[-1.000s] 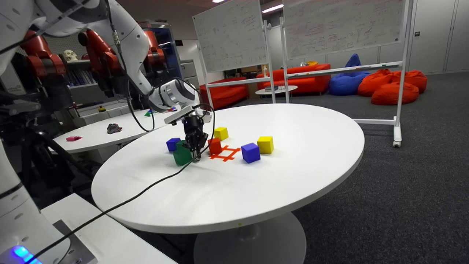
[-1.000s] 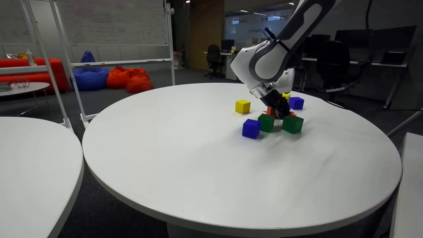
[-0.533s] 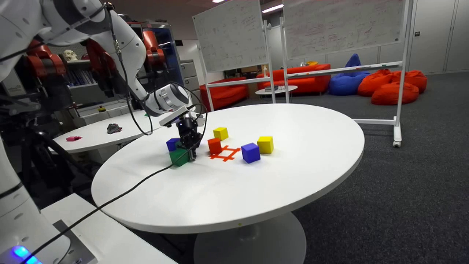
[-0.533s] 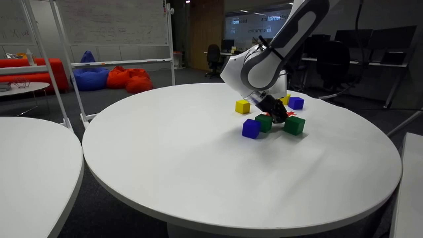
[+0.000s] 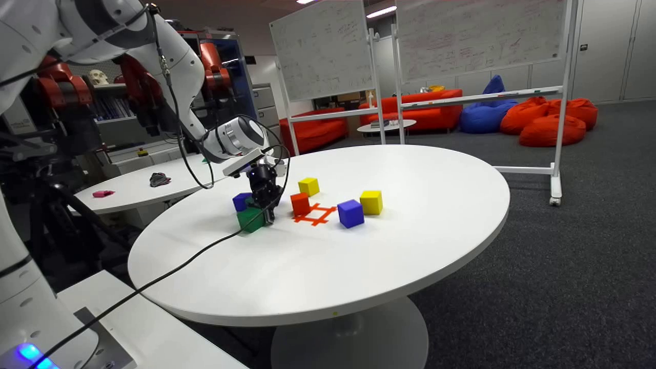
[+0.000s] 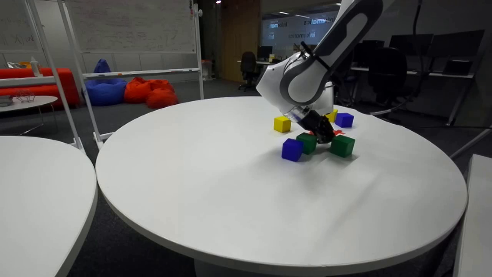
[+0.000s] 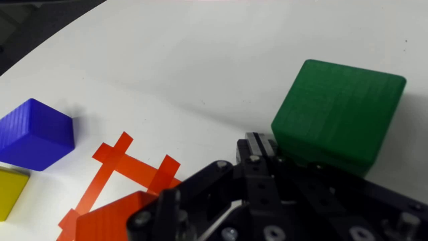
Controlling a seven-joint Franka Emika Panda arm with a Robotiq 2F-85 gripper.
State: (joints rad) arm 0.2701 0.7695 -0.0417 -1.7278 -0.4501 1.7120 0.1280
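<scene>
In an exterior view, I held the pincer low at the round tabletop, between its left edge and its middle. The pincer was in the fully closed position, with nothing gripped. The green cube stood directly beside it, on the side toward the tabletop's left edge. A blue cube stood behind the green cube, closer to the far left edge. A red cube stood toward the middle, and a yellow cube lay beyond it toward the far edge.

In an exterior view, I read the pincer between two cubes: the green cube on the side of the tabletop's right edge, and a second green cube on the opposite side, close beside the blue cube. A second blue cube and a second yellow cube, the latter partly hidden by the arm, stood toward the far right edge.

In the wrist view, I saw the fingers pressed together at the green cube's lower left corner; I could not tell whether they touched it. Crossed red tape lay on the tabletop to their left, partly hidden by the red cube.
</scene>
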